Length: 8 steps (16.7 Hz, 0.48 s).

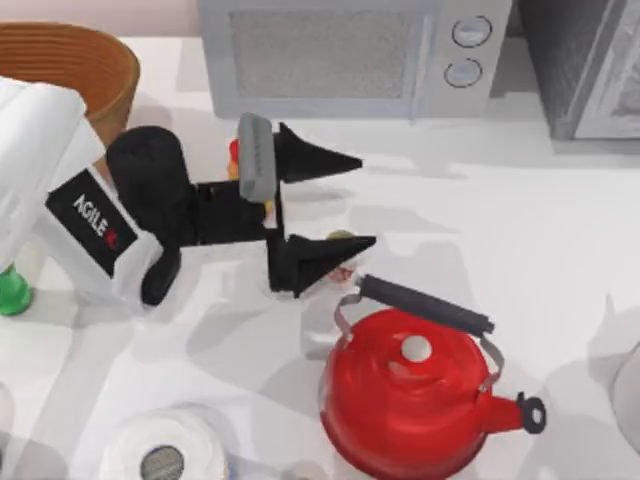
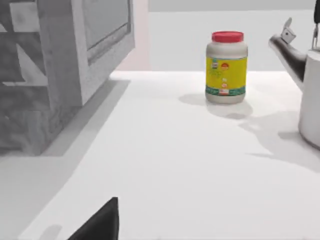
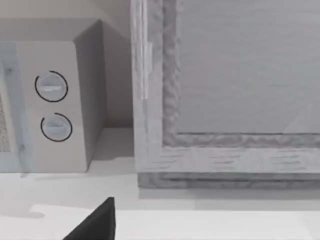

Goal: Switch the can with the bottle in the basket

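Note:
My left gripper (image 1: 338, 205) is open over the middle of the table, its two black fingers spread wide and pointing right. The can (image 1: 343, 270), white with red marks and an olive top, stands upright under the tip of the nearer finger, partly covered by it. The green bottle (image 1: 12, 291) stands on the table at the far left edge, partly cut off by the frame. The wicker basket (image 1: 95, 62) sits at the back left corner; its inside is cut off by the frame. In the right wrist view one dark finger (image 3: 96, 223) shows low down, facing the microwave.
A red kettle (image 1: 405, 400) with a dark handle stands just right and in front of the can. A microwave (image 1: 340, 50) lines the back edge. A paper roll (image 1: 165, 450) is at the front. A yellow red-capped bottle (image 2: 226, 67) and a silver kettle (image 2: 310, 85) stand farther off.

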Tool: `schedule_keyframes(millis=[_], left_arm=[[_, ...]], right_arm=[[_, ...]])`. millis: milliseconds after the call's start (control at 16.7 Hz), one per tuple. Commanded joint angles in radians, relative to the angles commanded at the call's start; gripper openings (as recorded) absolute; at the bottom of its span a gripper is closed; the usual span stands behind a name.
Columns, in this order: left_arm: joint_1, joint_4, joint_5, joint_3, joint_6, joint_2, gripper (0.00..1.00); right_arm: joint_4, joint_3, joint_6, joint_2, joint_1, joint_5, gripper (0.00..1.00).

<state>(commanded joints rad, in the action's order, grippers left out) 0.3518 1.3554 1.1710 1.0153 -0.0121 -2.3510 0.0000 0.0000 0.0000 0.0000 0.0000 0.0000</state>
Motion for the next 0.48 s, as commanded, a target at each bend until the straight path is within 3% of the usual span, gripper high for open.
schedule_keyframes(millis=[240, 480], left_arm=[[-0.032, -0.119, -0.191, -0.064, 0.006, 0.300, 1.00], [-0.059, -0.247, -0.395, -0.169, 0.003, 0.734, 1.00]], right_arm=[[0.000, 0.000, 0.000, 0.000, 0.000, 0.000, 1.00], [0.000, 0.000, 0.000, 0.000, 0.000, 0.000, 1.00]])
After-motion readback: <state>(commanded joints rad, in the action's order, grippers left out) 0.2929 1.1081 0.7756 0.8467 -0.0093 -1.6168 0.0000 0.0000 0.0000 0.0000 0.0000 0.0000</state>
